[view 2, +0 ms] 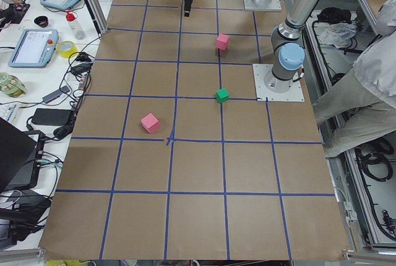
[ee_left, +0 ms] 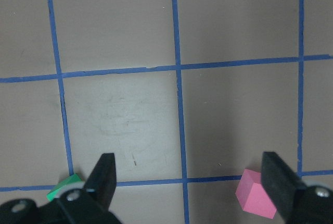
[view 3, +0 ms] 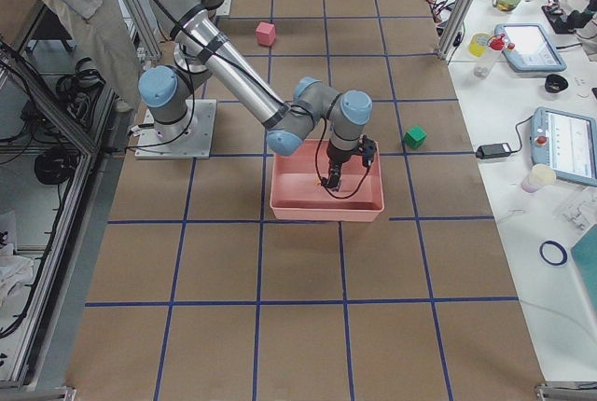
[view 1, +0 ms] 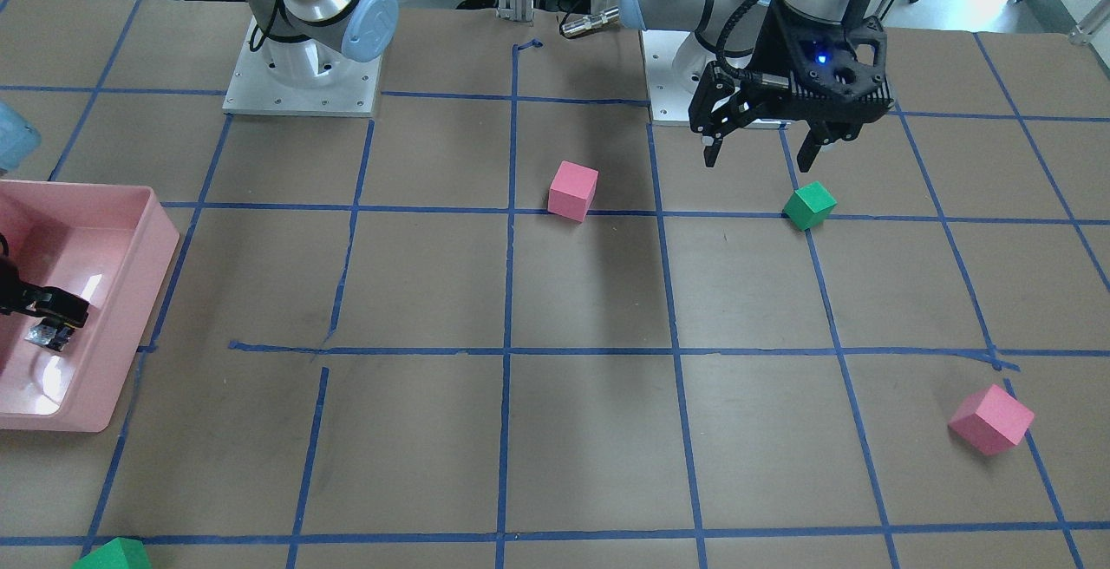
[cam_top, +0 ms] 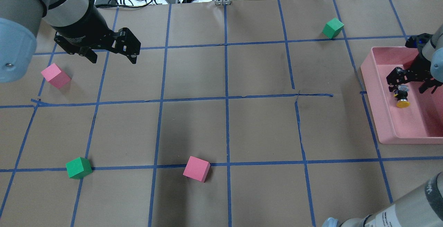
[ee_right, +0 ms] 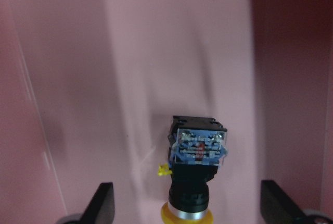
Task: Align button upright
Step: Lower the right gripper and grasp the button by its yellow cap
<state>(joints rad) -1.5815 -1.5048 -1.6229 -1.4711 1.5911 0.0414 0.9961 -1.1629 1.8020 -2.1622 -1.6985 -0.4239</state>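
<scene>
The button (cam_top: pixel 401 99) lies on its side on the floor of the pink tray (cam_top: pixel 380 116), yellow cap toward the near edge of the overhead view and terminal base away. In the right wrist view the button (ee_right: pixel 197 161) shows its silvery terminal base above the black body and yellow cap. My right gripper (cam_top: pixel 407 89) is open inside the tray, its fingers (ee_right: pixel 104 198) wide apart on either side of the button and not touching it. My left gripper (cam_top: pixel 113 60) is open and empty above the table at the far left.
Pink cubes (cam_top: pixel 55 75) (cam_top: pixel 196 169) and green cubes (cam_top: pixel 79 168) (cam_top: pixel 333 28) lie scattered on the brown paper with its blue tape grid. The left gripper (view 1: pixel 759 160) hangs high above the table. The tray walls surround the right gripper.
</scene>
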